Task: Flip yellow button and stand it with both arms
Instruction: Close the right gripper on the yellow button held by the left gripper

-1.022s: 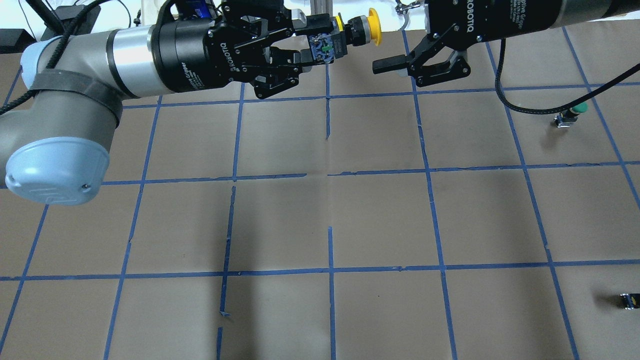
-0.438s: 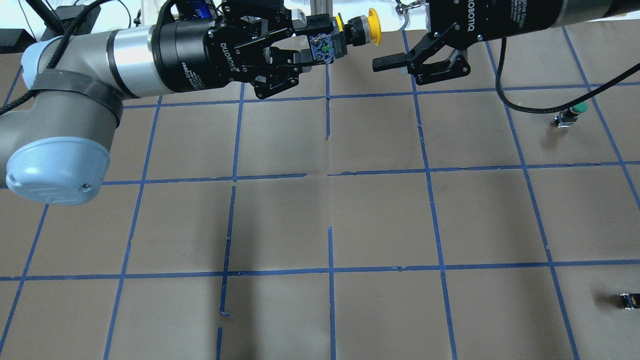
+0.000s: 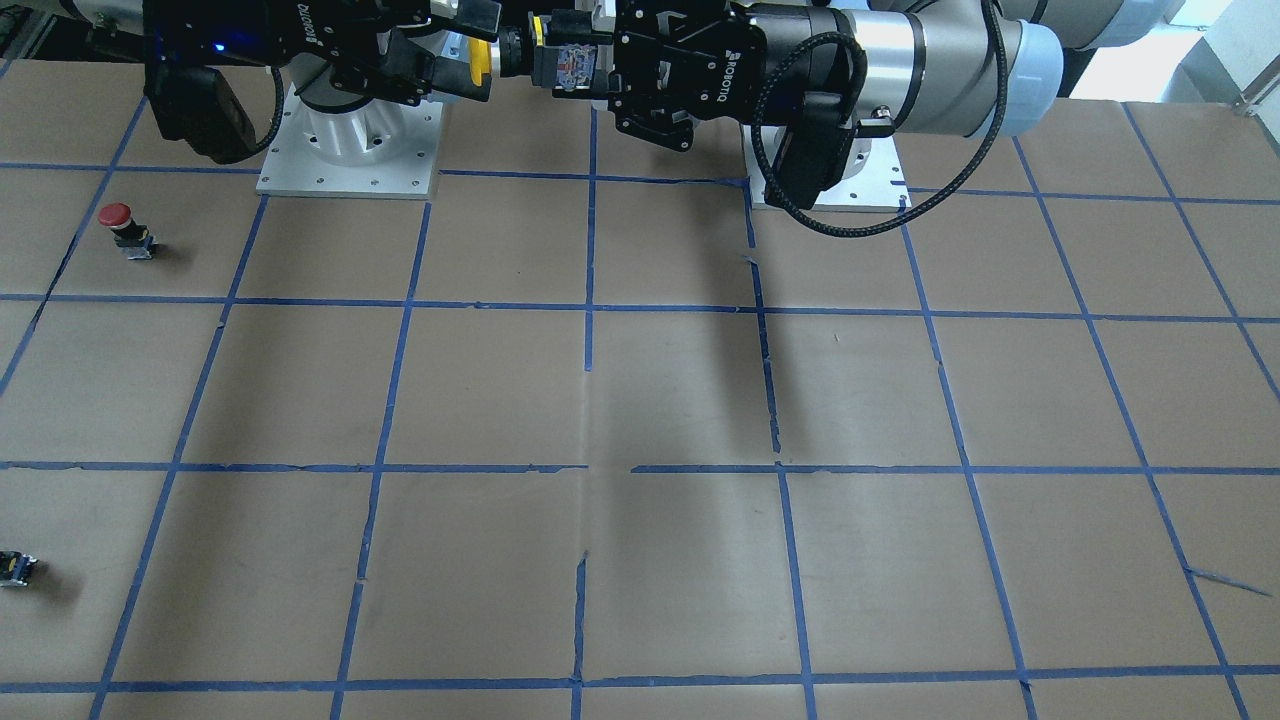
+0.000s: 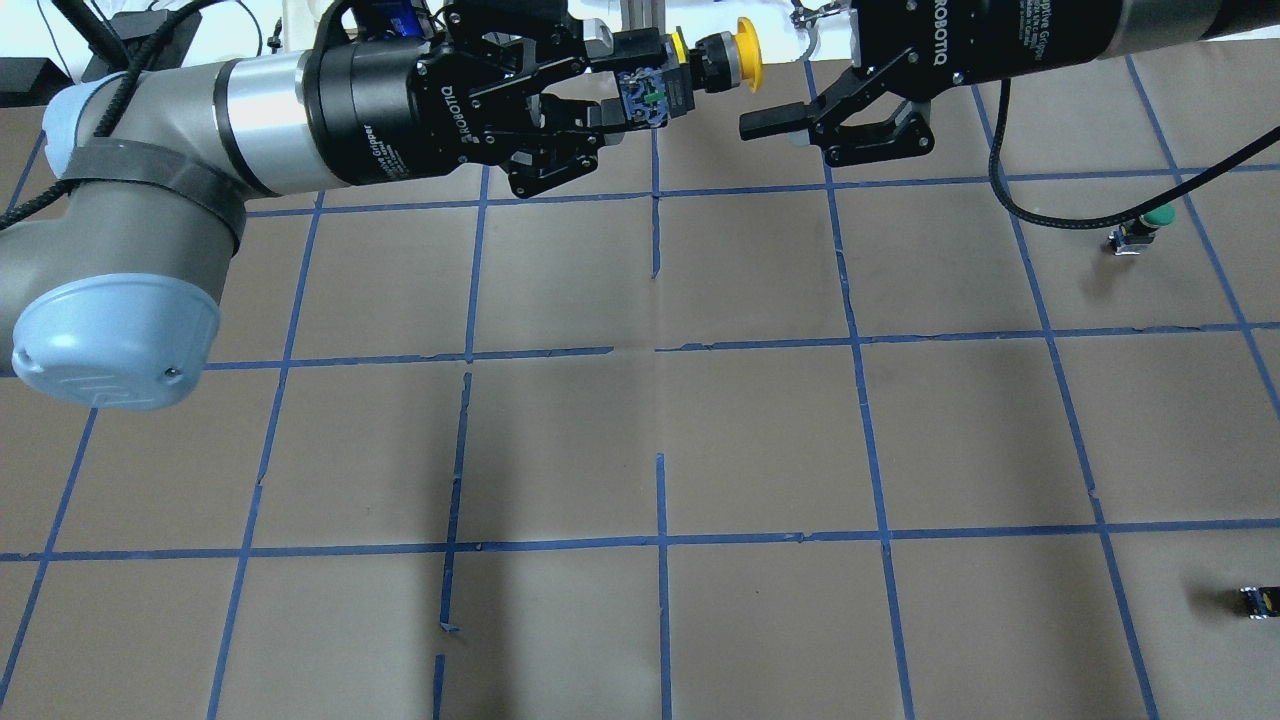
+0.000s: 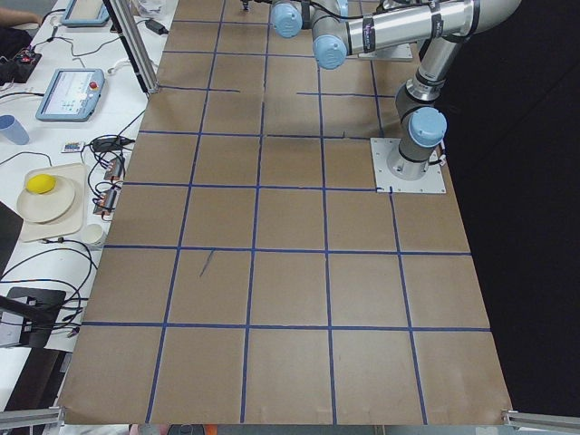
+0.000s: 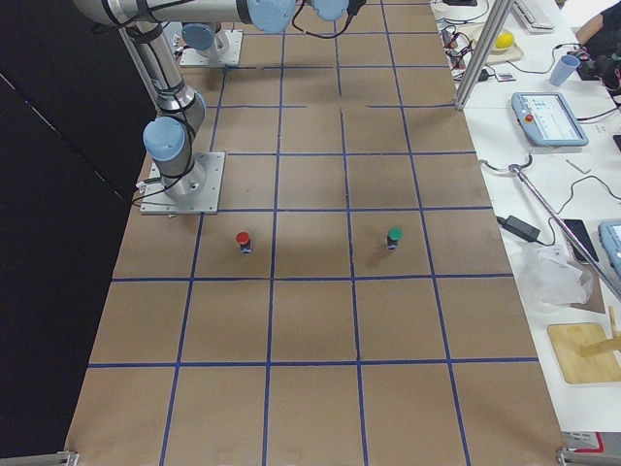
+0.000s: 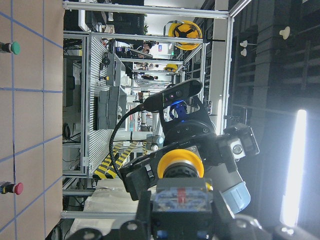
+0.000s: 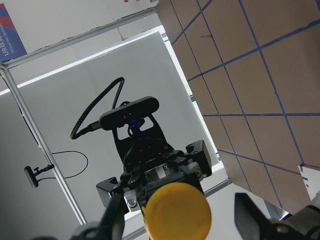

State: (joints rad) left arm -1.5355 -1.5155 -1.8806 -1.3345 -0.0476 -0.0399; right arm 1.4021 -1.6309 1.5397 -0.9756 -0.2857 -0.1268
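The yellow button (image 4: 746,67) is held sideways in the air over the table's far edge, cap towards my right arm. My left gripper (image 4: 628,82) is shut on its black-and-grey block body (image 3: 565,55). My right gripper (image 4: 768,75) is open. Its fingers (image 8: 250,215) stand on either side of the yellow cap (image 8: 177,210) without touching it. The left wrist view shows the cap (image 7: 180,162) and the right gripper behind it.
A green-capped button (image 4: 1150,222) stands on the table at the right. A red-capped button (image 3: 120,222) stands near my right arm's base. The table is brown paper with blue tape lines.
My right gripper has begun to close around the yellow cap, still open. My left gripper and the button have not moved.
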